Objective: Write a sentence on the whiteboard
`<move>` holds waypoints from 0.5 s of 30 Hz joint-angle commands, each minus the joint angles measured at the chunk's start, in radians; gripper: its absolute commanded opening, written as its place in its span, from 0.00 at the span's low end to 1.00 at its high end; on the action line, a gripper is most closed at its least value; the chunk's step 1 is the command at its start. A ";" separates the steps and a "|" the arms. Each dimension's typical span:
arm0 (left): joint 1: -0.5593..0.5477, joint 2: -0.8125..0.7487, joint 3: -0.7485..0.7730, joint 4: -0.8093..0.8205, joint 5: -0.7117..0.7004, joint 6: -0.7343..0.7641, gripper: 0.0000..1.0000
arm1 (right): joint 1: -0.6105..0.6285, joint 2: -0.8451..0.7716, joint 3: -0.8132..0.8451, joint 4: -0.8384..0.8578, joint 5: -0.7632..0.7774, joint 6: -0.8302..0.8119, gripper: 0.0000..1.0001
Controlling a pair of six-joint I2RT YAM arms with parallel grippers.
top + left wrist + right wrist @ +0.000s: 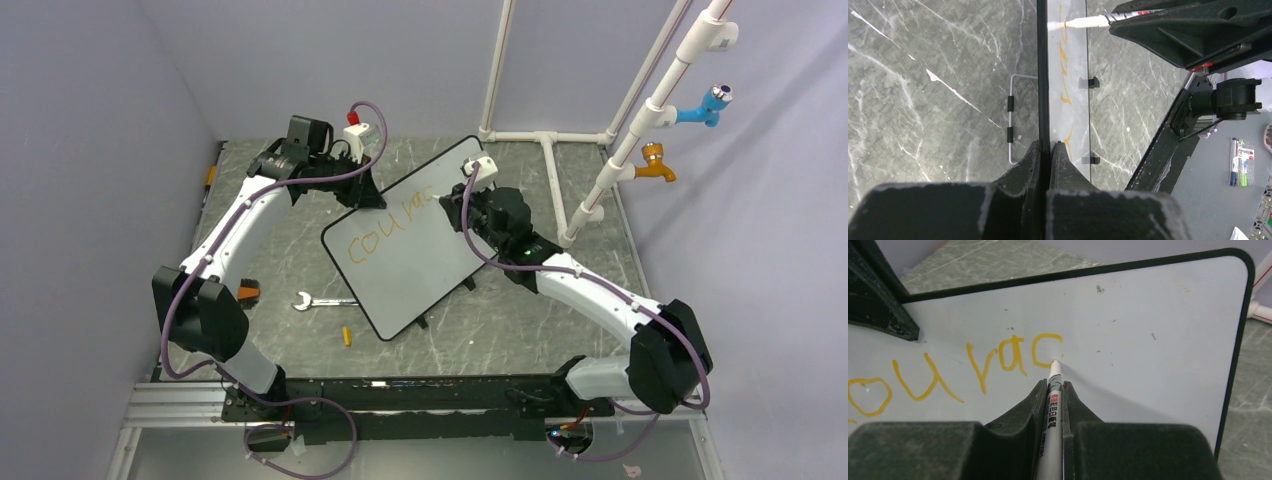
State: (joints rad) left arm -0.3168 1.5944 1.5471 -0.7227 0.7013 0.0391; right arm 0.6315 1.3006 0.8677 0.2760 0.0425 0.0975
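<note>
The whiteboard [415, 245] stands tilted on the grey table, black-rimmed. Orange letters of the sentence [385, 225] run across it, reading roughly "courac" [968, 370]. My left gripper [368, 196] is shut on the board's upper left edge; in the left wrist view its fingers clamp the black rim [1043, 90] edge-on, at the left gripper [1046, 146]. My right gripper [1053, 384] is shut on a grey marker [1052, 420], whose white tip [1055, 363] touches the board at the last letter. The marker [1088, 21] also shows from the left wrist view.
A silver wrench [318, 301] and a small orange cap [347, 336] lie on the table in front of the board. White pipes with blue and orange taps [660, 160] rise at the back right. A wire stand [1012, 120] sits behind the board.
</note>
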 commanded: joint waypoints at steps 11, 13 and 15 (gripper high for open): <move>-0.021 0.010 0.006 -0.036 -0.072 0.096 0.00 | -0.003 0.068 0.135 -0.020 0.031 -0.039 0.00; -0.021 0.010 0.007 -0.037 -0.071 0.097 0.00 | -0.003 0.069 0.134 -0.022 0.027 -0.037 0.00; -0.020 0.010 0.006 -0.036 -0.071 0.097 0.00 | -0.003 0.068 0.123 -0.021 0.023 -0.032 0.00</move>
State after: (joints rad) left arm -0.3168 1.5944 1.5471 -0.7235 0.6987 0.0368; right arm 0.6304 1.3548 0.9684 0.2512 0.0731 0.0704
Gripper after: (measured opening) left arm 0.054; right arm 0.135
